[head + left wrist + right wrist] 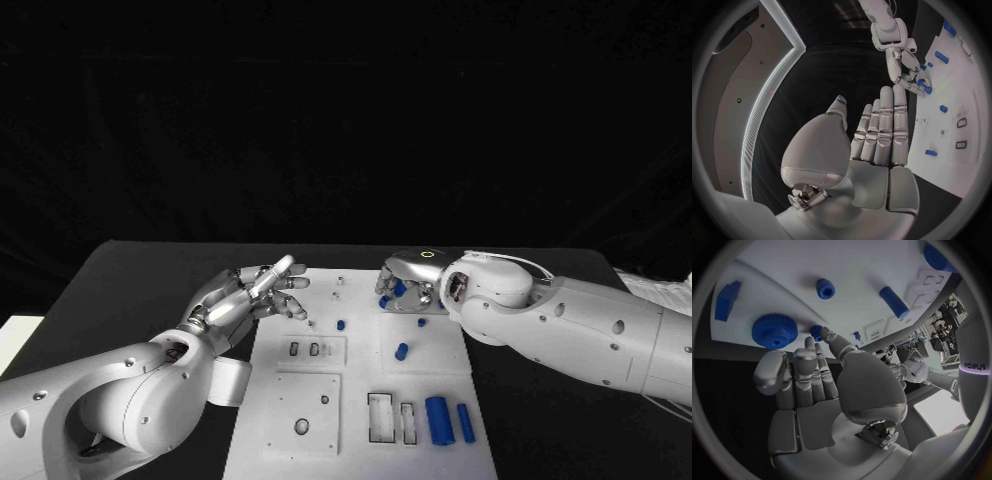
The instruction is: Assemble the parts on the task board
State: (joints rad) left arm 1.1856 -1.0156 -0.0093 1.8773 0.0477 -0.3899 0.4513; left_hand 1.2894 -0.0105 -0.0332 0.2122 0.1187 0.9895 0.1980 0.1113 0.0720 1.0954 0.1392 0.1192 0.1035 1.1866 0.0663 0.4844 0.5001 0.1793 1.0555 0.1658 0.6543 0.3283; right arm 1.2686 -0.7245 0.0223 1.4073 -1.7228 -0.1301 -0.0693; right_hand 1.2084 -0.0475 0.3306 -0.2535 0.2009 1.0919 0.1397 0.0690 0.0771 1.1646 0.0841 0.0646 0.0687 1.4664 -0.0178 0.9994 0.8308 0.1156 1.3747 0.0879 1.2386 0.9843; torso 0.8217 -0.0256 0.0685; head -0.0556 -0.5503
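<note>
A: Left hand?
B: Raised over the table's black surface just off the left edge of the task board. Fingers straight and side by side, thumb apart, palm bare; it holds nothing.

A: Right hand?
B: At the board's far edge, fingers curled downward. The right wrist view shows them bent over a blue gear and a small blue peg. Whether a fingertip actually pinches a piece, I cannot tell; the contact is hidden.

A: Parts on the board?
B: Two long blue bars lie side by side near the front right. A short blue peg sits mid-board, another farther back.
</note>
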